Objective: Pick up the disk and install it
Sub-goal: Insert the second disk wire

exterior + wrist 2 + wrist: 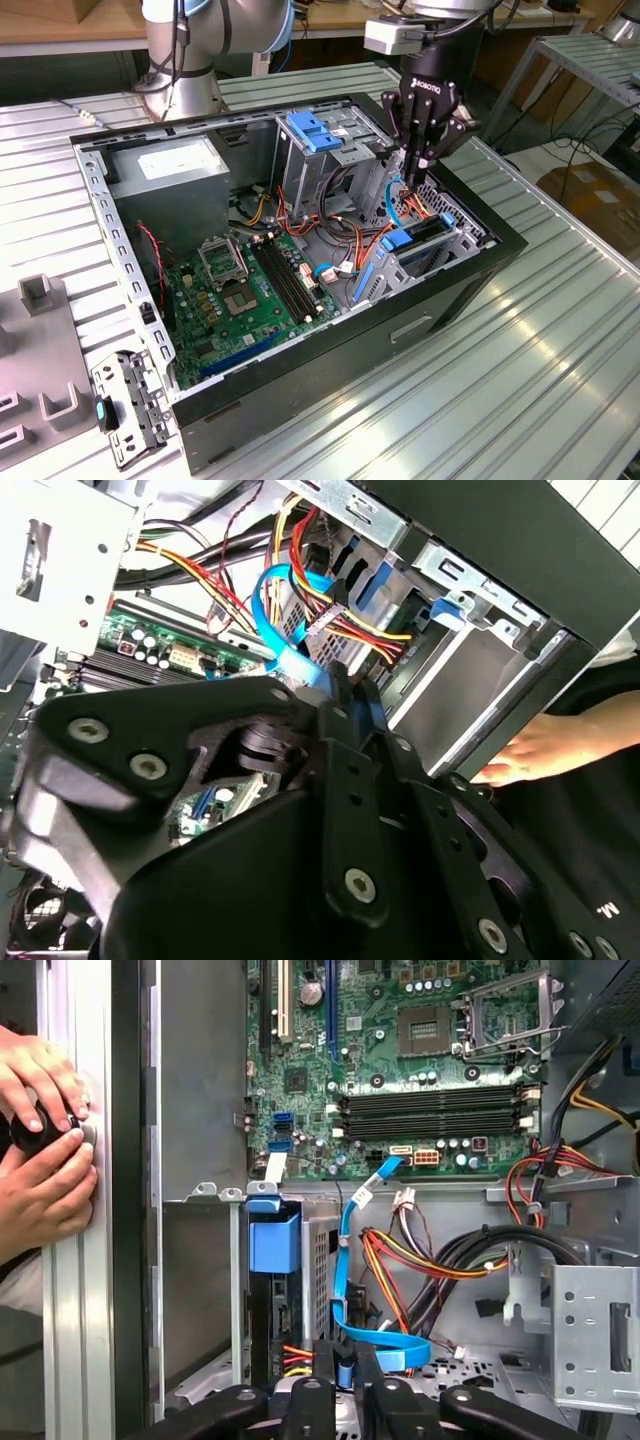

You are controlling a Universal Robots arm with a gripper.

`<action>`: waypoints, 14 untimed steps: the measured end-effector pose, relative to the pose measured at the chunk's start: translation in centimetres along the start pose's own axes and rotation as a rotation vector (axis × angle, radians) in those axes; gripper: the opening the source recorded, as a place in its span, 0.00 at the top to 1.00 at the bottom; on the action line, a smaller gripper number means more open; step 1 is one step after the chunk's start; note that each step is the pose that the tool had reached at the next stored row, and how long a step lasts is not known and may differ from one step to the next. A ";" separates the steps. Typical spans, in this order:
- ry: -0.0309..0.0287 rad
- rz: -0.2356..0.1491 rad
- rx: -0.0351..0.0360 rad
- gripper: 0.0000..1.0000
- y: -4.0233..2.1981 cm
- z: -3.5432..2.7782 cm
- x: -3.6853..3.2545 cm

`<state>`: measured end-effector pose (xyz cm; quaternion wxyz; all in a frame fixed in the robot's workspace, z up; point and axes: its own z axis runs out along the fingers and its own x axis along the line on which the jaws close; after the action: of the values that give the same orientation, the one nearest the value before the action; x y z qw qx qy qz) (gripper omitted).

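Right, here's where I stand, with clock directions read from the middle of the case in the exterior view.

- The slatted metal table (pixel 560 330) carries everything, ribs gleaming on all sides.
- The black computer case (pixel 300 395) lies on it with its side off, insides facing up at me.
- At 10 o'clock inside sits the grey power-supply box (pixel 170 175), white sticker on top.
- At 7 o'clock, the green motherboard (pixel 240 300), flat on the case floor with its dark memory slots running across it.
- At 12 o'clock, the blue bracket (pixel 318 132) rests on top of the metal drive cage.
- Out at 8 o'clock, beyond the case wall, a grey fixture (pixel 40 350) stands on the table.
- My gripper (pixel 413 175) hangs at 2 o'clock, pointing down at a slight tilt into the bay; it shows up close in both wrist views (pixel 343 1375) (pixel 350 695).
- The disk (pixel 428 232) is at 3 o'clock, just below me: it's seated on edge in the lower cage, blue rail showing.
- My fingers are pinched together on the blue data cable (pixel 345 1260), which loops up from the board to my tips (pixel 272 600).
- A person's hands (pixel 45 1160) rest at the table edge outside the case, around something small and black.
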<state>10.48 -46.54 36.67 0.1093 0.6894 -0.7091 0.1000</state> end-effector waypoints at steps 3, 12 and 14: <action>0.0019 0.000 0.0000 0.84 0.00 0.05 -0.01; 0.0017 0.000 0.0001 0.84 -0.01 0.11 -0.03; 0.0017 0.000 0.0001 0.84 -0.01 0.11 -0.04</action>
<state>10.48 -46.54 36.55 0.1098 0.6893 -0.7090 0.1006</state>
